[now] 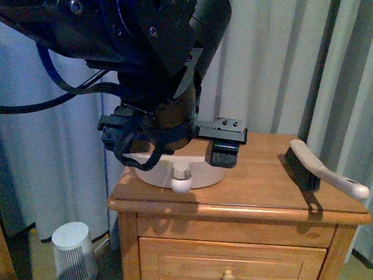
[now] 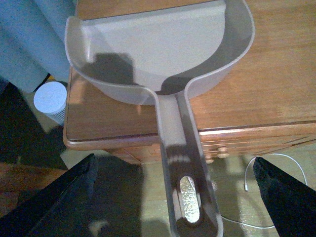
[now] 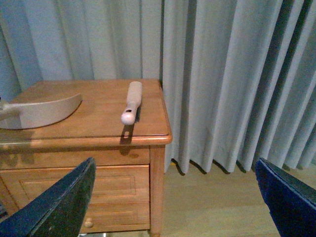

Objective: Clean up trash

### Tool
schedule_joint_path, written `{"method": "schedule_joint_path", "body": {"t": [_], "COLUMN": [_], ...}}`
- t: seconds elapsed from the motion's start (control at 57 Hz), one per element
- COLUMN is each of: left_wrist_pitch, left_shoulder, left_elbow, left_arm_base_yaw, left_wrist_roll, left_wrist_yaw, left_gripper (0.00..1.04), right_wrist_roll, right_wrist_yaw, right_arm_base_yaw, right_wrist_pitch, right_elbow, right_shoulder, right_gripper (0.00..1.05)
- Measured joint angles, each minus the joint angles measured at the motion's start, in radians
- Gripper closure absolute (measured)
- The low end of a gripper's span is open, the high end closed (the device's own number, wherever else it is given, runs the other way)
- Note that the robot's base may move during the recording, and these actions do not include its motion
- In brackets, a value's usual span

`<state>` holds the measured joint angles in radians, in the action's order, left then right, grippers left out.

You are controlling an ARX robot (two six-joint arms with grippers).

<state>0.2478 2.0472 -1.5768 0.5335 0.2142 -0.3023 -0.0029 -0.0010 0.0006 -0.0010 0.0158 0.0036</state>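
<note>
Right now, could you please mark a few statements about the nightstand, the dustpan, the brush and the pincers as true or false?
The pale plastic dustpan rests on the wooden nightstand. True.
The left pincer is shut on the dustpan's handle. False: its fingers stand wide apart either side of the handle.
The black-bristled, white-handled brush lies inside the dustpan. False: it lies apart on the nightstand, nearer the right edge.
A white ribbed cylinder stands on the floor beside the nightstand. True.
The right pincer is open. True.
</note>
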Motion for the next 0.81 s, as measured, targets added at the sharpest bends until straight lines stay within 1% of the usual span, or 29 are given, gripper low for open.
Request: {"method": "schedule_joint_path", "body": {"t": [0.263, 0.806], "left_wrist_pitch": [-0.013, -0.017], "left_shoulder": [0.061, 0.121], "left_elbow": [-0.023, -0.068], "left_arm_base_yaw": [-0.02, -0.055], "left_wrist_roll": [-0.045, -0.052], "left_wrist_yaw": [0.029, 0.061], "left_gripper": [0.08, 0.08], "right_wrist_roll": [0.0, 0.0], "right_wrist_yaw": [0.0, 0.0], "right_arm_base_yaw": [0.0, 0.0], "right_wrist_pitch": [0.0, 0.0], "right_elbow": [0.0, 0.0], "right_shoulder": [0.0, 0.0], "right_gripper": [0.07, 0.07]}}
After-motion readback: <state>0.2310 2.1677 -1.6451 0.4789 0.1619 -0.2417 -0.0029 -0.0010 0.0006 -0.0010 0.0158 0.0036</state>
